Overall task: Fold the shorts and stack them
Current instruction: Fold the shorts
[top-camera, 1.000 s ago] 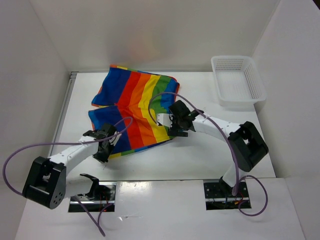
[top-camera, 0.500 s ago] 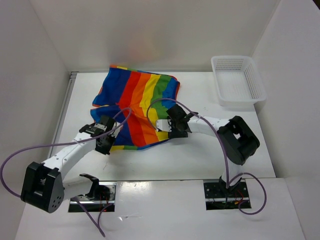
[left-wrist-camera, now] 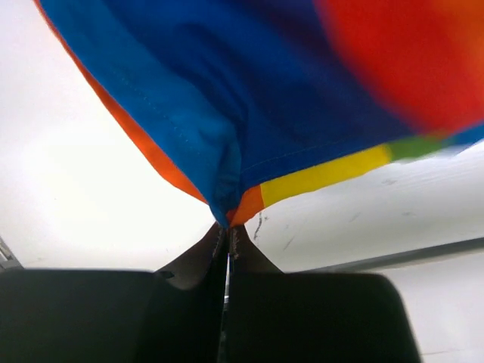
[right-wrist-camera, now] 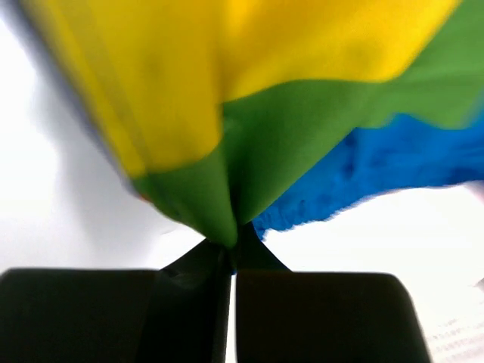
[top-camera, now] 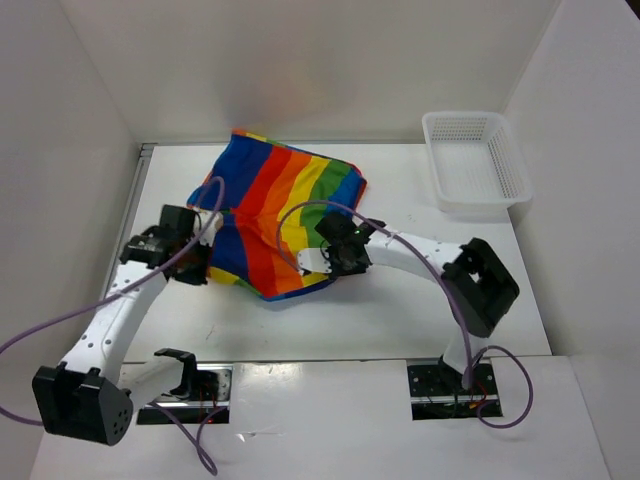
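Observation:
The rainbow-striped shorts [top-camera: 280,205] lie bunched at the back middle of the white table, with the near edge lifted. My left gripper [top-camera: 203,262] is shut on the shorts' blue corner at their left side; in the left wrist view the blue and orange hem [left-wrist-camera: 227,193] runs straight into my closed left gripper [left-wrist-camera: 228,231]. My right gripper [top-camera: 322,262] is shut on the green part of the near right edge; the right wrist view shows green cloth [right-wrist-camera: 249,159] pinched at the tips of my right gripper [right-wrist-camera: 233,246]. No drawstring shows.
A white mesh basket [top-camera: 476,162] stands at the back right of the table [top-camera: 400,310], apart from the shorts. White walls close in on the left, back and right. Purple cables loop over both arms.
Both grippers have closed on the shorts' near edge. The left arm has swung left and back, the right one left, and the near edge has lifted and bunched towards the middle.

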### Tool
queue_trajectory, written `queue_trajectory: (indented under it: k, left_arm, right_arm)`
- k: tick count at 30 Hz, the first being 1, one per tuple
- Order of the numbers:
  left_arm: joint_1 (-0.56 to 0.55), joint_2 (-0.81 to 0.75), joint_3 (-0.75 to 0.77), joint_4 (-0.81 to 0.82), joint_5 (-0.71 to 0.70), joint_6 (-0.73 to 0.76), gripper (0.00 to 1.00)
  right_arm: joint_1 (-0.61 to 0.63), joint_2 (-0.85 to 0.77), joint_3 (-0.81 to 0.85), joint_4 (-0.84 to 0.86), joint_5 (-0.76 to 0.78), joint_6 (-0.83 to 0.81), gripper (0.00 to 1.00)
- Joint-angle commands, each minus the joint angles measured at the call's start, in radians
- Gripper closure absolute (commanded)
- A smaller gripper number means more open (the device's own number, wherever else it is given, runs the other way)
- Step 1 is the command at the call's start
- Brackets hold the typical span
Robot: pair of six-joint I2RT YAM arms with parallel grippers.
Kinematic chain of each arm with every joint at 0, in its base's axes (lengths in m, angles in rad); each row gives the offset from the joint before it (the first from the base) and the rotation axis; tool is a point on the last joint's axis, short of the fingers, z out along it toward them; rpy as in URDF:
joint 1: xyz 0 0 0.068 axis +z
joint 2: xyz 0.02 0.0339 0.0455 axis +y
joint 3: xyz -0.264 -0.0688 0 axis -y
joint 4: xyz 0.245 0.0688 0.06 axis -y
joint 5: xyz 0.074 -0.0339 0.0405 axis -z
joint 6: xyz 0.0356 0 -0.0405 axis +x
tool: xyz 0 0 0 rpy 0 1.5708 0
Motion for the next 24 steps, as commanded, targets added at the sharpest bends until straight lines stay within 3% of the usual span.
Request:
queue_trajectory:
  k: [1, 3, 6, 11, 14, 19, 24]
  left_arm:
    - [0.077, -0.054, 0.26, -0.064, 0.144, 0.002, 1.0]
    - [0.128, -0.012, 0.377, -0.064, 0.202, 0.002, 1.0]
    - [0.184, 0.099, 0.56, 0.026, 0.232, 0.002, 1.0]
    - [0.194, 0.306, 0.684, 0.261, 0.201, 0.002, 1.0]
    - [0.194, 0.447, 0.753, 0.376, 0.175, 0.002, 1.0]
    - [0.096, 0.628, 0.807, 0.5, 0.117, 0.002, 1.0]
    - [-0.002, 0.771, 0.807, 0.62, 0.022, 0.002, 1.0]
  right_arm:
    - [0.125, -0.208, 0.211, -0.384, -0.204, 0.108, 1.0]
    - [0.185, -0.25, 0.326, -0.469, -0.312, 0.158, 1.0]
    - [0.185, -0.264, 0.442, -0.529, -0.358, 0.263, 1.0]
    - [0.116, -0.273, 0.359, -0.425, -0.336, 0.274, 1.0]
    - [-0.023, -0.229, 0.317, -0.374, -0.388, 0.274, 1.0]
    - [-0.203, -0.103, 0.314, -0.35, -0.482, 0.296, 1.0]
    - [-0.212, -0.083, 0.233, -0.33, -0.491, 0.305, 1.0]
